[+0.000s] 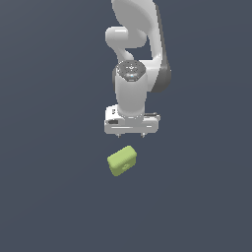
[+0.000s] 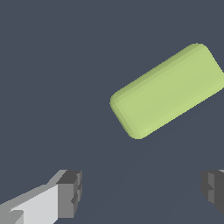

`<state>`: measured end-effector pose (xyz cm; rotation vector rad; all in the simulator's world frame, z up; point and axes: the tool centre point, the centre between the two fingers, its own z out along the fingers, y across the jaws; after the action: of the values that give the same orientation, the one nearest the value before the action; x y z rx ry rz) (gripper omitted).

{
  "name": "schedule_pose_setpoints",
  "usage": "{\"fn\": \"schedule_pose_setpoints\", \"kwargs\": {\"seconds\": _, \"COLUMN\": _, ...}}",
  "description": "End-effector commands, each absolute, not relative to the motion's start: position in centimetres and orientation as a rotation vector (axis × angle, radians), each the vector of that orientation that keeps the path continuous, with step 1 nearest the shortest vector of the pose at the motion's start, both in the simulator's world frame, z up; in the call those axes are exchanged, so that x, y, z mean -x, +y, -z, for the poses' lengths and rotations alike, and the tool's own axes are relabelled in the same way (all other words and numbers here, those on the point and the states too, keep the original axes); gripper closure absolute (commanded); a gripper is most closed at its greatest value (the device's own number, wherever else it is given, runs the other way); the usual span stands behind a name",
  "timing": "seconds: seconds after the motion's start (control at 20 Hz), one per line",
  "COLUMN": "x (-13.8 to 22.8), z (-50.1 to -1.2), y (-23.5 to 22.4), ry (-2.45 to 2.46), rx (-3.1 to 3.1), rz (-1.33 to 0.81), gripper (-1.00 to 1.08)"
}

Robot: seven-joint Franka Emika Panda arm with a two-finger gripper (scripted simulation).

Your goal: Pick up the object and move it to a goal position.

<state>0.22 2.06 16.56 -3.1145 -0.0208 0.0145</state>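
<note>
The small lime-green rounded rectangular block [image 1: 122, 160] looks light, rigid and smooth; the released white tool [image 1: 131, 134] should pinch its narrow flat sides.

A plain dark slate-blue surface [image 1: 54, 197] fills the whole background, unmarked throughout.

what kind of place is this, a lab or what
Most likely a simulated test scene, not a real room: a flat, featureless dark grey floor, one white robot arm with its gripper open, and a single lime-green block lying on the floor.
</note>
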Motion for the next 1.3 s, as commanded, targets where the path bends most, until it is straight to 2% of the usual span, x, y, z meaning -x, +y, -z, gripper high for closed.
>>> {"fn": "schedule_pose_setpoints", "kwargs": {"seconds": 0.0, "x": -0.2, "z": -16.6, "y": 2.1, "ry": -0.021, "rx": 3.114, "rz": -0.014, "gripper": -0.92}}
{"fn": "schedule_pose_setpoints", "kwargs": {"seconds": 0.75, "x": -1.3, "z": -17.9, "y": 3.2, "ry": -0.019, "rx": 3.127, "rz": 0.046, "gripper": -0.92}}
{"fn": "schedule_pose_setpoints", "kwargs": {"seconds": 1.25, "x": -2.1, "z": -17.6, "y": 2.6, "ry": 0.176, "rx": 3.12, "rz": 0.038, "gripper": -0.92}}
